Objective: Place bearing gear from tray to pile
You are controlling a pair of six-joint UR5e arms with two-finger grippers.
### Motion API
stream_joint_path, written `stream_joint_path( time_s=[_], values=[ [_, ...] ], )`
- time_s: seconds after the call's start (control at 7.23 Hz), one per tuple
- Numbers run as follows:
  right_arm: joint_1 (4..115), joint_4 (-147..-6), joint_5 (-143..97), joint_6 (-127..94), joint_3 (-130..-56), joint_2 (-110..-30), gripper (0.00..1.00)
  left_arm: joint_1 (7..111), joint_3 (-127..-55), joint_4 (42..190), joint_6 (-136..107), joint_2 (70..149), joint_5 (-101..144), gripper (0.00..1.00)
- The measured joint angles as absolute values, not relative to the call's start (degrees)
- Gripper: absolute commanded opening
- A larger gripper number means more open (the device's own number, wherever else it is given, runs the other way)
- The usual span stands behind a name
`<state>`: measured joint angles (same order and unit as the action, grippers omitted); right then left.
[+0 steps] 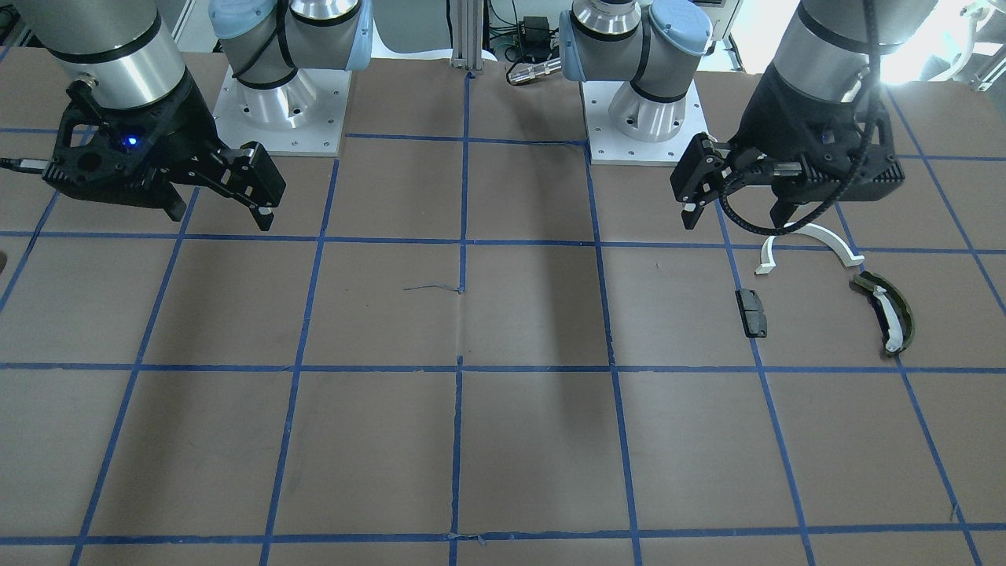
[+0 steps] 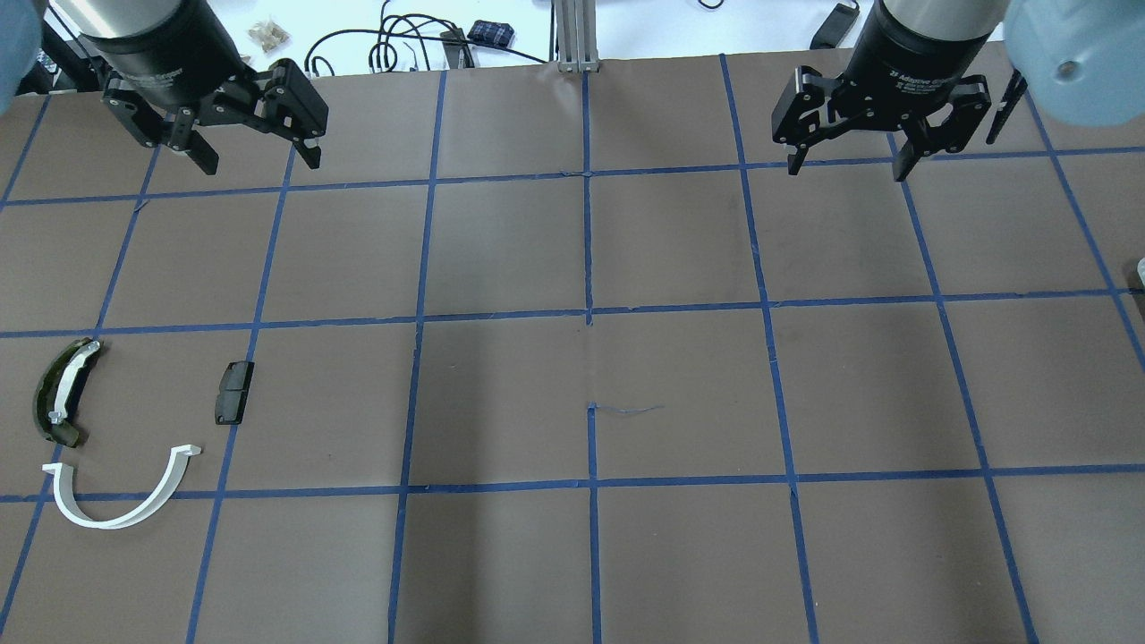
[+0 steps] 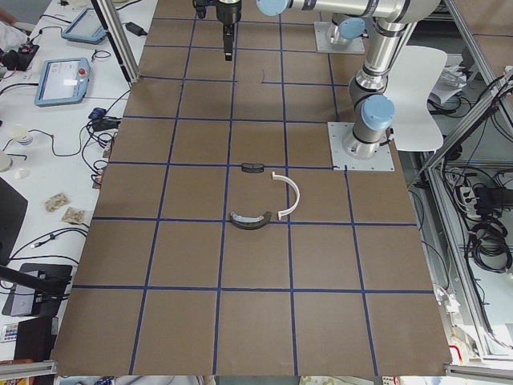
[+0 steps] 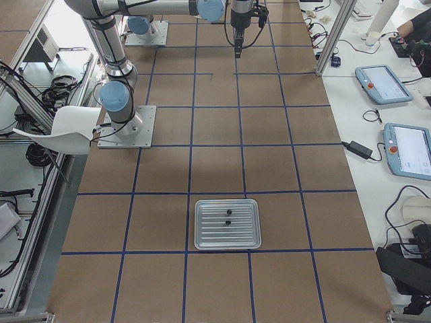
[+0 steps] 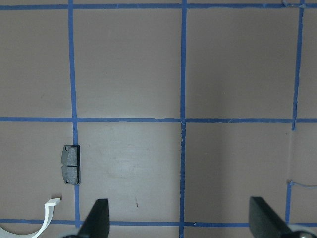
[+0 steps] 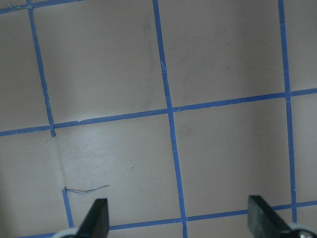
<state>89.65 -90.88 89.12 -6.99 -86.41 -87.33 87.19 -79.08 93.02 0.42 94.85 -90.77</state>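
Exterior right: tray [image 4: 250, 225] on taped table [image 4: 269, 168]

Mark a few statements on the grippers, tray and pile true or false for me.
1. The left gripper and the right gripper are both open and empty. True.
2. The tray holds two small dark parts. True.
3. The tray sits among the pile. False: it lies toward the end of the table on the robot's right; the pile is on its left.
4. The white half-ring lies on top of the olive-green piece. False: they lie side by side, not overlapping.
5. The right gripper hovers over the tray. False: its wrist view shows only taped table below.
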Motion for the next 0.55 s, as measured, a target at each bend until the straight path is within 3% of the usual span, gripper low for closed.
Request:
stream_joint_path(
  time_s=[0.55],
  values=[
    [89.8, -91.0, 89.1, -7.1, -86.6, -87.2, 1.00, 87.3, -75.6, 97.7, -1.4, 97.0, -90.7, 1.00]
  ],
)
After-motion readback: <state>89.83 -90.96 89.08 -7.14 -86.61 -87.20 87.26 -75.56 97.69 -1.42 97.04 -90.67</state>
